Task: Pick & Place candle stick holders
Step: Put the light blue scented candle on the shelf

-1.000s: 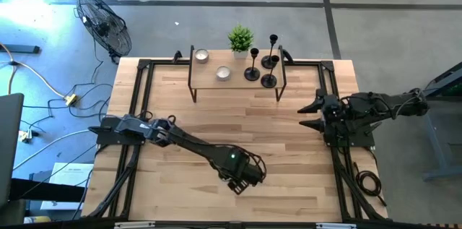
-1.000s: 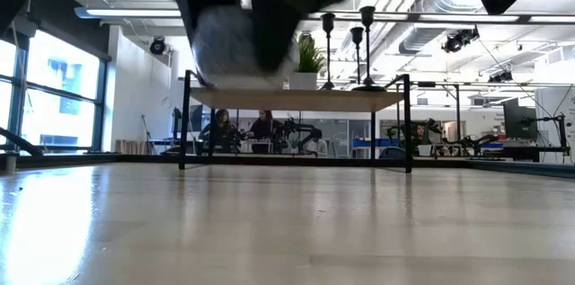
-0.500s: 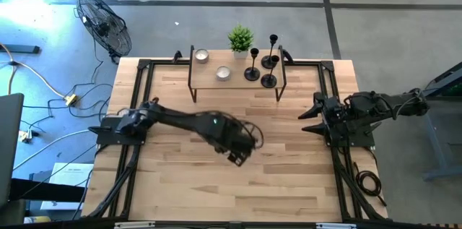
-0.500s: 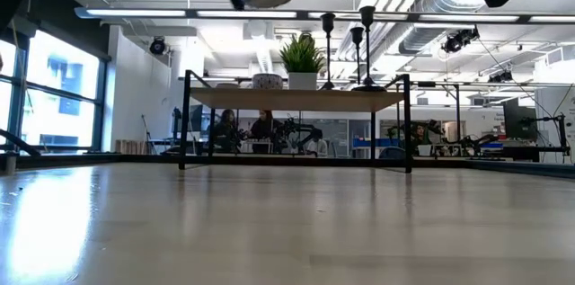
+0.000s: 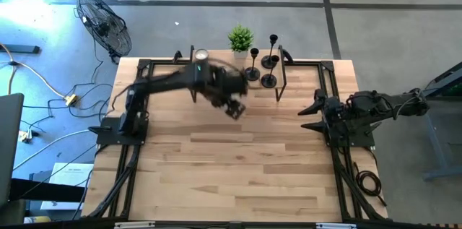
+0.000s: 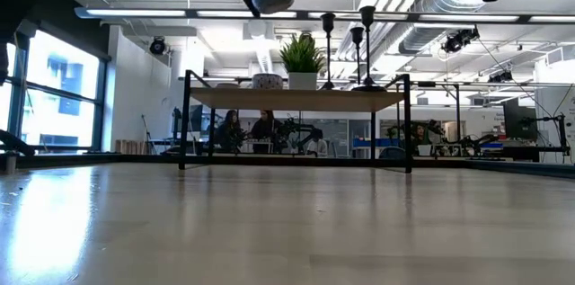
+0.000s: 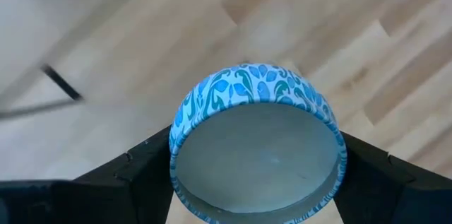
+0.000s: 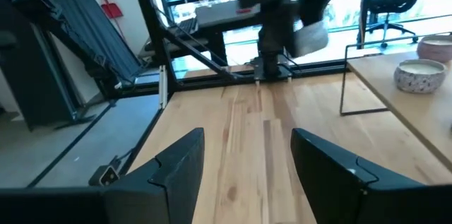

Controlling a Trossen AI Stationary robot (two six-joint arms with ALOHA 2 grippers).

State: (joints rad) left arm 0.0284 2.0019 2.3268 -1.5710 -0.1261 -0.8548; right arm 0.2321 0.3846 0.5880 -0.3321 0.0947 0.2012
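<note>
While the right gripper (image 5: 309, 115) waits at the table's (image 5: 238, 178) right edge with fingers spread and nothing between them, the left gripper (image 5: 234, 106) hangs above the table just in front of the small shelf (image 5: 206, 77), clamped on a blue-patterned round candle jar (image 7: 256, 143). Farther back, three black candle holders (image 5: 266, 61) stand upright, close together, at the shelf's right end. Beside them on the shelf are a green potted plant (image 5: 240, 40) and a white candle (image 5: 201, 55).
</note>
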